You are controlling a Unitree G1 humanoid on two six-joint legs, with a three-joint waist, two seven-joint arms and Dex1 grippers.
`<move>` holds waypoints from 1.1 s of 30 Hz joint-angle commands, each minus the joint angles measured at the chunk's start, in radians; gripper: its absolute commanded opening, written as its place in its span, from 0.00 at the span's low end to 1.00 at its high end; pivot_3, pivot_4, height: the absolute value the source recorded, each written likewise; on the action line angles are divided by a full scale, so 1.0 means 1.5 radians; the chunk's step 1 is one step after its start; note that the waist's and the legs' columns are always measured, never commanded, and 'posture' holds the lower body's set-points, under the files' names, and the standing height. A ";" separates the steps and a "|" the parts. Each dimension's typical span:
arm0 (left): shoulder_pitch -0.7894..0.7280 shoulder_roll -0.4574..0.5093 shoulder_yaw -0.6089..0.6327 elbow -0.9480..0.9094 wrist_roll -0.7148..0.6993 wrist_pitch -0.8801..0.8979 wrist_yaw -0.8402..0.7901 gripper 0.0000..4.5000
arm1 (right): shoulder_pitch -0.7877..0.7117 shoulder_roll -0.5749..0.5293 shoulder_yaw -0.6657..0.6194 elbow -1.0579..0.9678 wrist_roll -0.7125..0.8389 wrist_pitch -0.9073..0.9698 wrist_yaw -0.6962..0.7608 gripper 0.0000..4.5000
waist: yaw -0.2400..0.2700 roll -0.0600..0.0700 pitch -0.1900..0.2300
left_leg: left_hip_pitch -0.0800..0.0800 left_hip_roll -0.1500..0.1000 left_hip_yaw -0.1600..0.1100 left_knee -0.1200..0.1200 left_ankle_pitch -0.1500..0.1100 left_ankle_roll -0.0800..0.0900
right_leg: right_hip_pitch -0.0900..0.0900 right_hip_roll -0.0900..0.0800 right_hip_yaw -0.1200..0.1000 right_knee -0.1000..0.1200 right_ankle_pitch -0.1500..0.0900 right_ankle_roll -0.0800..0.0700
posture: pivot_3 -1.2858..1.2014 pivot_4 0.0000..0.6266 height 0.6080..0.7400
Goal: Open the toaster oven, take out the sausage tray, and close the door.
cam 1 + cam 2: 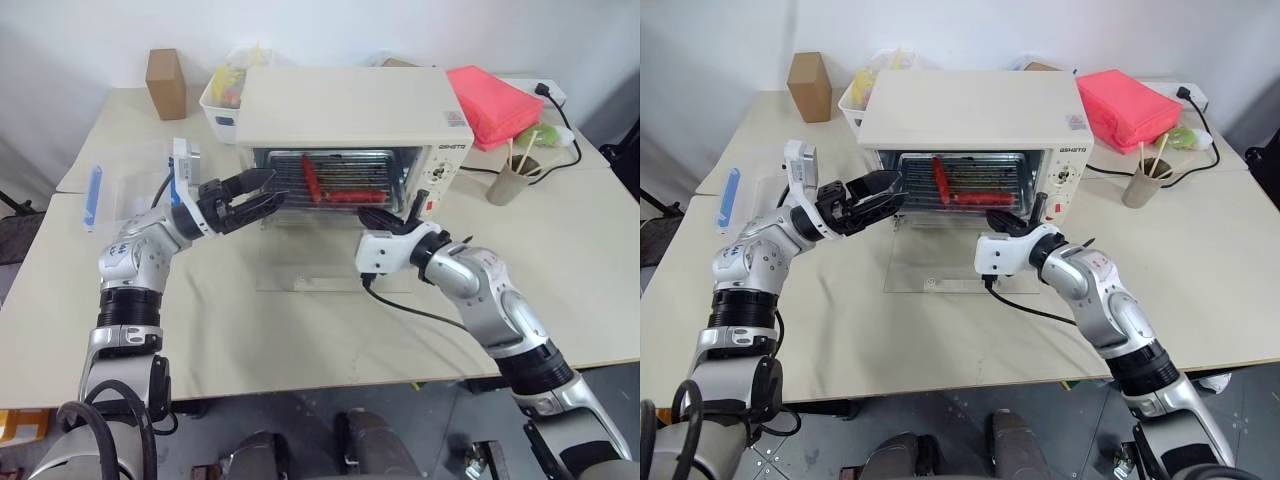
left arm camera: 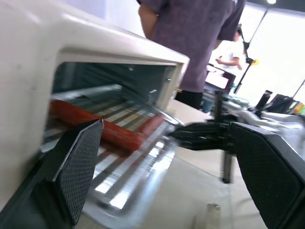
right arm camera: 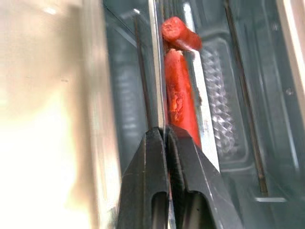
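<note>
The boxy cream-white toaster oven [image 1: 345, 120] is standing open, its glass-paned door [image 1: 330, 268] lying flat. The right gripper [image 1: 375, 218] is pinching the shiny sausage tray's [image 1: 335, 185] near rim; the left gripper [image 1: 262, 192] is gaping empty just beside its left end.

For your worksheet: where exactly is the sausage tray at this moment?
In the head views the sausage tray sits inside the open toaster oven at the table's far middle, its front edge pinched by the shut right gripper.
</note>
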 commanded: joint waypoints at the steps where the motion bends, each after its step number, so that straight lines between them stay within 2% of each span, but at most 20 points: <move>1: -0.036 0.002 0.005 0.038 0.025 -0.052 -0.011 1.00 | 0.031 -0.031 -0.039 -0.076 0.025 -0.013 0.022 0.00 | 0.004 0.000 0.000 | 0.000 0.000 0.000 0.000 0.000 0.000 | 0.000 0.000 0.000 0.000 0.000 0.000 | 0.52 0.24 1.00; 13: -0.065 -0.024 -0.004 0.124 0.071 -0.140 -0.038 1.00 | 0.134 -0.055 -0.082 -0.208 0.030 0.028 0.072 0.00 | 0.017 0.000 0.000 | 0.000 0.000 0.000 0.001 0.000 0.000 | 0.001 0.000 0.000 0.000 0.000 0.000 | 0.52 0.24 1.00; 16: -0.072 -0.024 0.001 0.141 0.071 -0.141 -0.040 1.00 | 0.146 -0.060 -0.088 -0.232 0.034 0.034 0.085 0.00 | 0.017 0.000 0.000 | 0.000 0.000 0.000 0.002 0.000 0.000 | 0.001 0.000 0.000 0.001 0.000 0.000 | 0.52 0.24 1.00; 20: -0.052 0.001 0.017 0.108 0.046 -0.070 -0.041 1.00 | 0.184 -0.066 -0.099 -0.263 0.039 0.036 0.098 0.00 | 0.016 -0.001 0.000 | 0.000 0.000 0.000 0.002 0.000 0.000 | 0.001 0.000 0.000 0.001 0.000 0.000 | 0.52 0.24 1.00; 21: -0.050 0.009 0.020 0.103 0.041 -0.047 -0.039 1.00 | 0.188 -0.066 -0.101 -0.266 0.039 0.035 0.098 0.00 | 0.016 -0.001 0.000 | 0.000 0.000 0.000 0.002 0.000 0.000 | 0.001 0.000 0.000 0.001 0.000 0.000 | 0.52 0.24 1.00; 29: -0.001 0.149 0.022 -0.012 -0.055 0.489 0.020 1.00 | 0.221 -0.086 -0.119 -0.286 0.078 -0.018 0.100 0.00 | 0.011 -0.002 0.001 | 0.001 0.000 -0.001 0.002 0.000 0.000 | 0.000 0.000 0.000 0.003 -0.001 -0.001 | 0.52 0.24 1.00; 33: 0.009 0.166 0.026 -0.023 -0.067 0.609 0.055 1.00 | 0.216 -0.088 -0.119 -0.269 0.086 -0.035 0.103 0.00 | 0.016 -0.002 0.001 | 0.001 0.000 -0.001 0.002 0.000 0.000 | 0.001 0.000 0.000 0.003 -0.001 -0.001 | 0.52 0.24 1.00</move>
